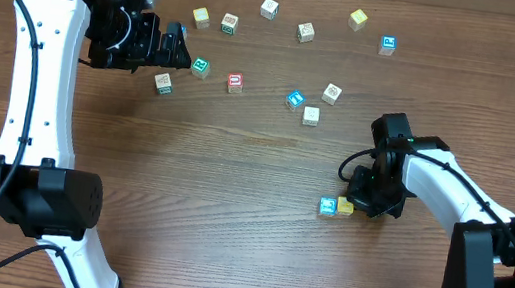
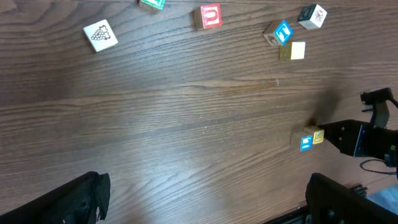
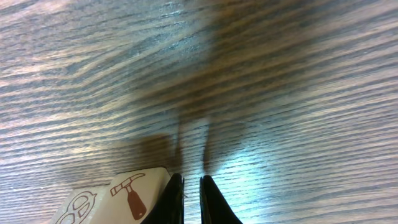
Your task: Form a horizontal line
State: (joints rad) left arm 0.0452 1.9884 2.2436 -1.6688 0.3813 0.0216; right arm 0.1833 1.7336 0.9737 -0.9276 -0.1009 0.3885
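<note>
The right end effector (image 3: 188, 200), pinched almost closed and empty, was low over the desk (image 3: 280, 74). Just left of it lay the line (image 1: 335, 207), two touching cubes. Far beyond, the left end effector (image 1: 180, 49) gaped wide, empty, near loose cubes (image 1: 200, 66).

This looks like a robotics lab bench. Two white-and-black robot arms, the left arm (image 1: 39, 83) and the right arm (image 1: 453, 187), stand at a plain wood-grain table (image 1: 225, 230) with black cables looping off them. Small picture cubes (image 1: 235, 82) lie scattered like test props.
</note>
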